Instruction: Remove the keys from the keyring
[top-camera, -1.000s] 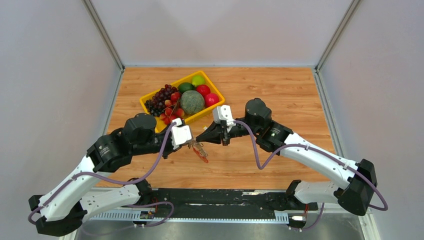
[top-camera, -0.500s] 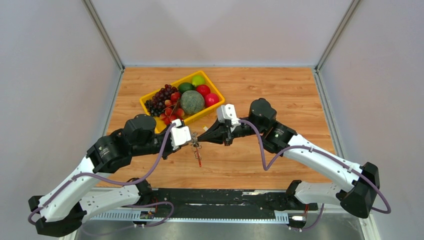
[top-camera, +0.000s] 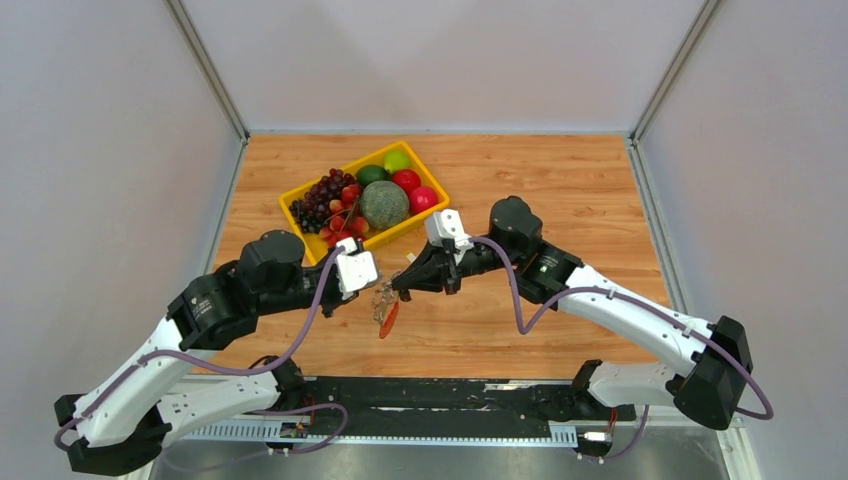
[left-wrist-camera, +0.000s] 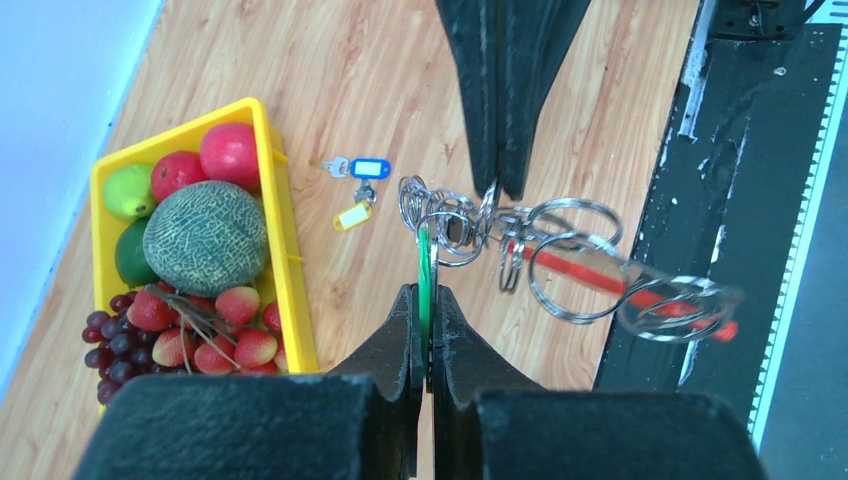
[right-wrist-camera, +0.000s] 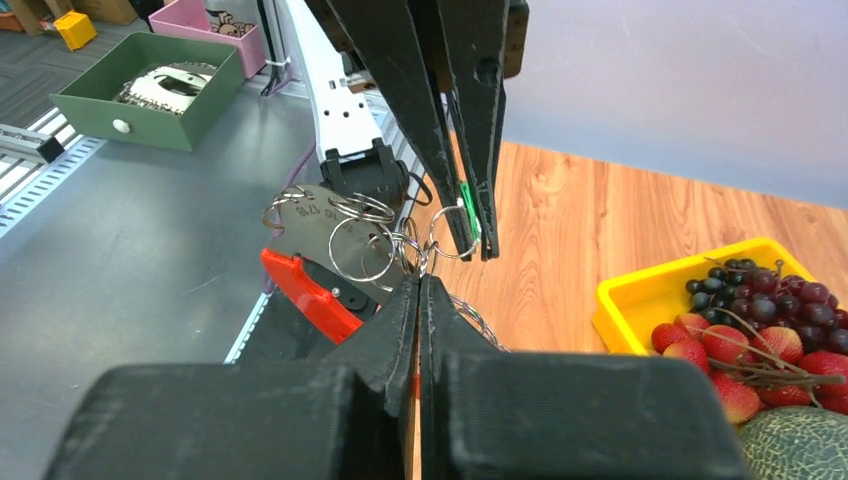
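Legible writing: none. The flat tag (right-wrist-camera: 300, 218) carries stamped characters too small to read.

Count: one yellow plastic tray (left-wrist-camera: 283, 260) holding one netted melon (left-wrist-camera: 205, 237) and other fruit. One blue tag (left-wrist-camera: 369, 168) and one yellow tag (left-wrist-camera: 352, 216) lie loose on the wood-grain bench (left-wrist-camera: 400, 80).

The keyring (top-camera: 384, 297), a silver-grey bunch of interlinked wire loops, hangs above the bench between both arms. A red-handled metal tool is attached and dangles below.

Left end effector (left-wrist-camera: 424, 295): clenched on a thin green tab (left-wrist-camera: 424, 262). Right end effector (right-wrist-camera: 418, 285): clenched on a loop of the keyring.
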